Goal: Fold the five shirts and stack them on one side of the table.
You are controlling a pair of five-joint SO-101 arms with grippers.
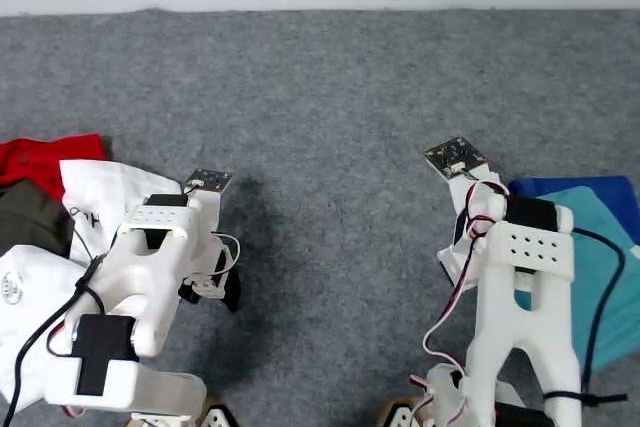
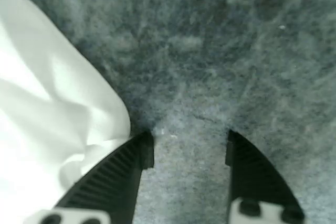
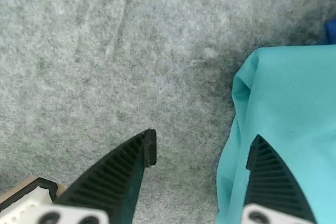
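Fingers point(image 2: 126, 171), left gripper point(image 2: 189, 148): spread wide, empty, low over grey tabletop point(image 1: 330, 97), one tip at the white shirt point(image 2: 47, 108) edge. Fingers point(image 3: 273, 182), right gripper point(image 3: 202, 150): likewise wide, empty, one tip over the teal shirt point(image 3: 283, 103) hem. Unfolded heap beside left arm: white shirt, dark shirt point(image 1: 28, 219), red shirt point(image 1: 50, 155). Teal over blue shirt point(image 1: 585, 187) beside right arm. Likely hazards: overlapped neighbours dragged along with one lifted shirt; shallow pinch slipping off a thin hem.
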